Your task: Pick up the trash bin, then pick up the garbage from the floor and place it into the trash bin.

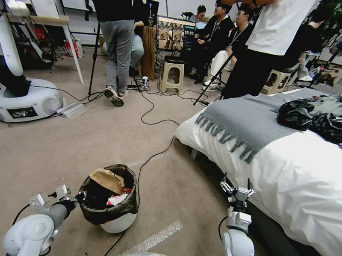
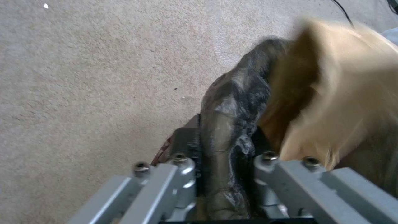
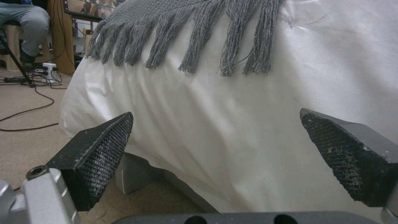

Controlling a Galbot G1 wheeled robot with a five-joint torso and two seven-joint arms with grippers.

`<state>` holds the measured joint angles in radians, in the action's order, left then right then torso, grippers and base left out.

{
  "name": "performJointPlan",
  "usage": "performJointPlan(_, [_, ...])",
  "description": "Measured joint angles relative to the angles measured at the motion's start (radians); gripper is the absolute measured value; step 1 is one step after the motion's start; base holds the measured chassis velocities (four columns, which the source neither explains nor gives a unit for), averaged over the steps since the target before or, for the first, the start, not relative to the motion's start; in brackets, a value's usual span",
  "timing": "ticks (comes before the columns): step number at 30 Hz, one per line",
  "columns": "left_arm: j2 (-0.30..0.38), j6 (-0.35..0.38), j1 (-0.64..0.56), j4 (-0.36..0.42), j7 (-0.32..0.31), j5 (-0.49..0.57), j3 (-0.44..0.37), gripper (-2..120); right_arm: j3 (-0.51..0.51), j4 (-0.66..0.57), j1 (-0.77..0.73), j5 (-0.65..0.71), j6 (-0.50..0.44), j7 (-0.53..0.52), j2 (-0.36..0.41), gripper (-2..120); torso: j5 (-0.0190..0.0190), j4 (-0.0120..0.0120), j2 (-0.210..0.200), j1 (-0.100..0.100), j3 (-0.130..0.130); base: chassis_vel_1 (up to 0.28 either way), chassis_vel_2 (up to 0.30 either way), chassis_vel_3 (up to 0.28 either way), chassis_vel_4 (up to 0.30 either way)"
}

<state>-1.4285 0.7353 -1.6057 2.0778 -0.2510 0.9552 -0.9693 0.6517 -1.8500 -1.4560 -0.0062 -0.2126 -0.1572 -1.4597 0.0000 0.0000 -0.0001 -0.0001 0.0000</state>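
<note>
left gripper [image 1: 75, 197] clamped on the bag-lined rim of the trash bin [image 1: 109, 200], bin hanging just beyond it above the carpet with garbage [image 1: 107, 179] already inside; right gripper [image 1: 237, 189] open and empty beside the bed [image 1: 300, 183]; collecting looks nearly done, next likely setting down.

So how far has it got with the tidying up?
The left gripper is shut on the bin by its bag-lined rim, so the bin is in hand. A brown cardboard piece and a red-and-white wrapper already sit inside. The right gripper is open and empty, facing the bed. No litter is visible on the carpet in view, so little seems left.
</note>
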Motion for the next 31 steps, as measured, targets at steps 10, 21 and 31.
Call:
performJointPlan(10, [0.013, 0.0, 0.006, 0.009, 0.063, -0.176, -0.003, 56, -0.002, 0.006, 0.003, 0.002, 0.0, 0.0, 0.001, 100, 0.0, 0.0, 0.0, 0.0, 0.0, 0.0, 0.0, 0.0, 0.0])
performJointPlan(21, [0.031, -0.017, 0.001, 0.156, 0.098, -0.318, -0.006, 95, -0.011, 0.014, 0.013, 0.002, 0.0, 0.0, 0.0, 100, 0.0001, 0.0, 0.0, 0.0, 0.0, 0.0, 0.0, 0.0, 0.0])
performJointPlan(31, [0.031, -0.129, -0.046, 0.354, 0.129, -0.518, 0.029, 100, -0.004, -0.041, -0.016, 0.037, 0.007, -0.008, 0.006, 100, 0.0002, -0.0001, 0.0, 0.0, 0.0, 0.0, 0.0, 0.0, 0.0])
